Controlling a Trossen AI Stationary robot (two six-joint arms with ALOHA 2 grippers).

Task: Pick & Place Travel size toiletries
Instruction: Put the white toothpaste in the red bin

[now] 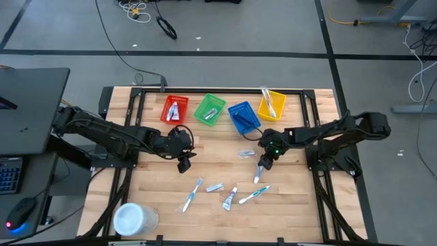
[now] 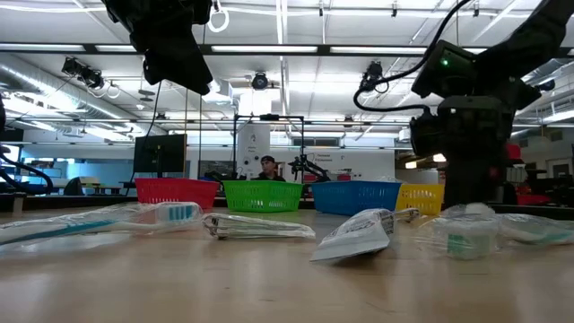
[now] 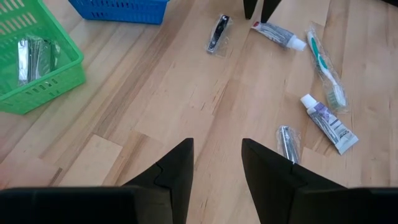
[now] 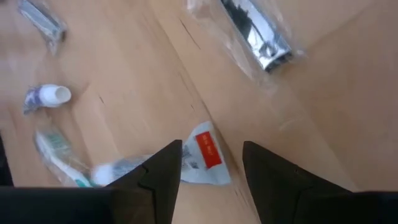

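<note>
Several small toiletries lie flat on the wooden table: a white tube with a red label (image 4: pixel 207 155), a wrapped nail clipper, two toothbrushes (image 1: pixel 191 195) (image 1: pixel 254 195), another tube (image 1: pixel 230 198) and a small packet (image 1: pixel 215 186). My right gripper (image 4: pixel 211 146) is open and low over the red-labelled tube (image 1: pixel 258 175). Its fingers stand on either side of the tube's flat end, and I see no touch. My left gripper (image 3: pixel 216 146) is open and hovers above bare wood (image 1: pixel 184 164), left of the items.
Red (image 1: pixel 175 109), green (image 1: pixel 209 111), blue (image 1: pixel 243 116) and yellow (image 1: pixel 271 104) baskets line the far edge, some with items inside. A white round tub (image 1: pixel 134 219) stands at the near left corner. A small wrapped item lies between the two grippers.
</note>
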